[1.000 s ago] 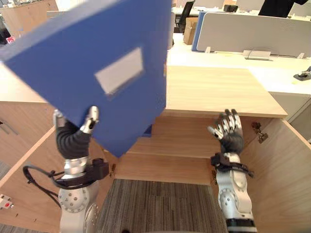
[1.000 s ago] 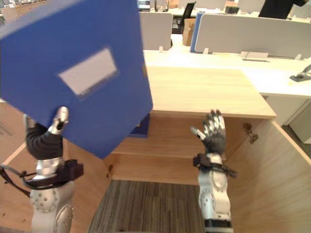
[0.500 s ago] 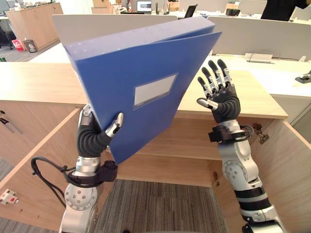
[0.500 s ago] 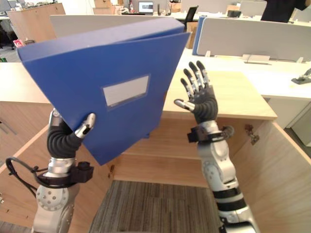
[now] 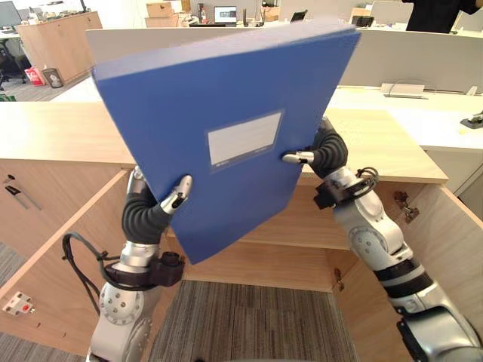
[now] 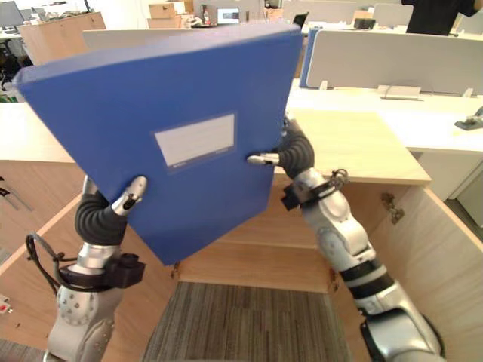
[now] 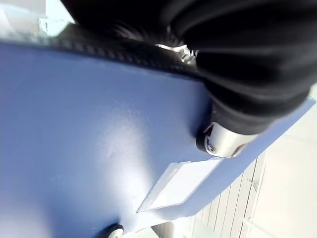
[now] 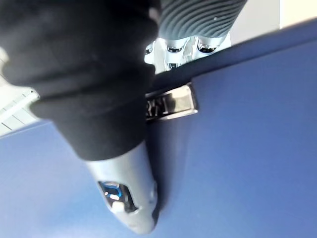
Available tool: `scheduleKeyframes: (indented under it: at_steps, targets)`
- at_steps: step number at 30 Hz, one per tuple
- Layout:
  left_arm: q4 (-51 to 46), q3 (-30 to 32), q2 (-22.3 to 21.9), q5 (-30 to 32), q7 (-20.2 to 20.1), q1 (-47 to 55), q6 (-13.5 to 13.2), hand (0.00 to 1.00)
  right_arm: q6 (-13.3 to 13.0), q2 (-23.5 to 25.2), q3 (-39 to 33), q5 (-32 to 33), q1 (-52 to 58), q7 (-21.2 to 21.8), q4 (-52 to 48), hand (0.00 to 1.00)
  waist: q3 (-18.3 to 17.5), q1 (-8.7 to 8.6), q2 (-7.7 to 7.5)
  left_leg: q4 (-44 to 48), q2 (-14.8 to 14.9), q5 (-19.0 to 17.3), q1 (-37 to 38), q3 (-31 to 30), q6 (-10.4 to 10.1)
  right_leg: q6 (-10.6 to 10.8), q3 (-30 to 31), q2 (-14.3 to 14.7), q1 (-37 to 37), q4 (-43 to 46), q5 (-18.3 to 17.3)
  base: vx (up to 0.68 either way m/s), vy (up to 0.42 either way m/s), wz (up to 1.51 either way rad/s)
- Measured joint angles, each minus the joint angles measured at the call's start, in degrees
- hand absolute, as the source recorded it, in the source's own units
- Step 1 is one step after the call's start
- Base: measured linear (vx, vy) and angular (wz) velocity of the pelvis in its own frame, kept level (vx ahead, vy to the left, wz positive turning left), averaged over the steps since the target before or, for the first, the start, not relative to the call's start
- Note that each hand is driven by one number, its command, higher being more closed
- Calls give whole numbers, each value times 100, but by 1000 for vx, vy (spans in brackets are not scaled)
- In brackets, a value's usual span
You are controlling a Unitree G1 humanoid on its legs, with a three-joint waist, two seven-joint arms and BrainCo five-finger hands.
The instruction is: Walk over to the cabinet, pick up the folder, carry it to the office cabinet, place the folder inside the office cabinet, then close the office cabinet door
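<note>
A big blue folder (image 5: 226, 113) with a white label (image 5: 243, 139) is held up close in front of me, tilted, above the open wooden office cabinet (image 5: 287, 234). My left hand (image 5: 147, 215) grips its lower left edge, thumb on the front face and fingers behind. At the folder's right edge my right hand (image 5: 326, 151) is open around it, not yet gripping. The left wrist view shows the thumb (image 7: 223, 141) pressed on the blue cover (image 7: 89, 148). The right wrist view shows that hand's thumb (image 8: 129, 198) on the cover (image 8: 237, 163).
The cabinet's doors stand open at the left (image 5: 53, 264) and right (image 5: 445, 249) under a light wood top (image 5: 377, 143). Grey carpet (image 5: 249, 324) lies in front. Behind are white desks with grey dividers (image 5: 423, 56).
My right hand rose from in front of the cabinet opening and reached the folder's right edge. The folder swung from a slant to face me more squarely.
</note>
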Motion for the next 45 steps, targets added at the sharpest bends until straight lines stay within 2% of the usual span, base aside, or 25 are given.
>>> scheduleKeyframes:
  at_steps: [4, 5, 11, 12, 16, 19, 22, 24, 27, 30, 31, 34, 36, 37, 38, 39, 40, 41, 42, 43, 44, 45]
  targets:
    - [0, 7, 171, -269, -2, -24, -137, 100, -10, -452, 464, 337, -425, 335, -3, 0, 1, 17, 0, -1, 0, 17, -4, -14, 5, 1, -8, 0, 5, -1, 7, -1, 0, 1]
    - [0, 9, 185, -270, -2, -27, -198, 100, -13, -625, 595, 442, -533, 430, -3, 100, 1, 26, -1, -2, 0, 23, -6, -26, 5, 1, -18, 0, 11, -1, 7, -8, 1, 4]
    - [3, -17, 280, -267, -10, -40, -373, 100, -24, -1260, 847, 645, -738, 877, -149, 100, 4, 132, -6, -2, 0, 42, -26, -59, 9, 1, -47, 1, 10, 1, 7, -4, 1, 1]
    - [44, -29, 295, -274, -33, -53, -444, 0, -26, -1319, 849, 640, -737, 930, -195, 100, 4, 143, -6, -1, 0, 52, -43, -71, 10, 2, -58, 1, -2, 3, 8, -11, 1, 5]
    - [536, -236, 425, -689, -345, -153, -678, 0, 54, -1513, 904, 641, -713, 1013, -145, 100, 7, 158, -10, 0, 7, 90, -113, -87, 12, 10, -69, 9, -67, 18, 32, -7, 0, 2]
    - [814, -352, 499, -884, -525, -164, -733, 0, 124, -1556, 997, 639, -697, 1015, -39, 100, 7, 156, -10, 1, 14, 94, -107, -54, 12, 8, -40, 14, -92, 36, 39, -17, 9, -7]
    - [1648, -514, 763, -977, -898, -158, -705, 0, 298, -1628, 1011, 339, -437, 1022, 29, 100, 8, 163, -13, -1, 35, 93, -108, 12, 9, 2, 11, 30, -152, 66, 52, -28, 10, -10]
    - [2238, -687, 868, -977, -1160, -158, -598, 0, 446, -1645, 1009, 67, -247, 1022, 55, 100, 12, 158, -18, -1, 48, 78, -108, 42, -12, -4, 39, 41, -175, 67, 63, -25, 12, -10]
    - [3496, -1094, 817, -973, -1658, -217, -276, 0, 732, -1475, 1084, -293, 109, 1019, 238, 100, 33, 174, -54, -2, 144, 59, -121, 172, -58, -45, 181, 140, -283, 61, 104, -22, 2, -24]
    - [4666, -1141, 342, -854, -1786, -249, 51, 0, 1013, -1071, 1112, -582, 434, 930, 521, 100, 60, 149, -97, -1, 241, 62, -114, 331, -99, -97, 350, 245, -399, 80, 144, -17, -6, -32]
    - [5290, -1006, -31, -690, -1732, -258, 139, 0, 1121, -918, 1108, -707, 594, 887, 577, 100, 70, 137, -113, 1, 266, 51, -108, 400, -117, -96, 438, 286, -471, 138, 148, 0, 6, -39]
    - [6462, -780, -451, -665, -1685, -342, 223, 0, 1196, -688, 1100, -739, 910, 867, 626, 100, 101, 107, -161, 5, 299, 26, -28, 573, -144, -97, 617, 347, -590, 298, 147, 10, 14, -38]
    - [7288, -741, -624, -778, -1706, -497, 267, 0, 1284, -448, 1098, -780, 1045, 840, 873, 100, 138, 99, -187, 3, 294, -40, 102, 677, -158, -103, 663, 359, -618, 458, 143, -6, 29, -46]
    - [7874, -602, -722, -929, -1826, -589, 380, 0, 1360, -275, 1094, -868, 1108, 781, 1046, 100, 232, 96, -234, 0, 248, -108, 231, 696, -164, -143, 656, 352, -675, 643, 119, -28, 19, -44]
    - [8080, -508, -740, -944, -1871, -599, 417, 0, 1368, -208, 1084, -948, 1120, 759, 1081, 100, 284, 92, -260, -1, 221, -144, 278, 696, -144, -182, 640, 335, -692, 703, 94, -40, 27, -53]
    - [8411, -342, -767, -939, -1938, -613, 470, 0, 1374, -150, 1054, -963, 1177, 744, 1084, 100, 347, 86, -311, -2, 162, -196, 325, 660, -98, -295, 622, 296, -739, 769, 22, -57, 57, -33]
    - [9059, -8, -789, -923, -1906, -665, 756, 0, 1372, 13, 760, -806, 1365, 762, 1084, 100, 391, 30, -375, 1, 86, -216, 357, 598, -96, -466, 538, 220, -755, 809, -78, -49, 66, -36]
    - [9879, 413, -785, -816, -1839, -632, 1044, 0, 1315, 282, 423, -568, 1494, 1014, 976, 100, 421, -71, -398, 23, 32, -232, 440, 557, -98, -650, 330, 101, -749, 844, -116, -26, 97, -32]
    - [10226, 618, -783, -736, -1781, -585, 1171, 0, 1276, 431, 299, -485, 1567, 1092, 826, 100, 428, -99, -389, 2, 26, -288, 489, 558, -73, -789, 173, 28, -743, 864, -117, 13, 107, -35]
    - [10593, 1231, -735, -497, -1637, -403, 1334, 0, 1079, 749, 29, -478, 1817, 1207, 497, 100, 428, -151, -392, 5, 17, -346, 526, 552, -36, -1051, -189, -105, -741, 927, -78, 23, 111, -21]
    - [10625, 1297, -697, -403, -1620, -395, 1355, 0, 1032, 810, -6, -479, 1856, 1224, 467, 100, 428, -152, -393, 5, 14, -348, 526, 550, -36, -1061, -221, -114, -747, 944, -65, 24, 83, -12]
    - [10703, 1587, -642, -173, -1540, -320, 1374, 0, 961, 1033, -50, -482, 1954, 1258, 466, 100, 422, -157, -396, 5, 23, -386, 560, 570, -45, -1001, -467, -141, -755, 981, 94, 17, 47, -25]
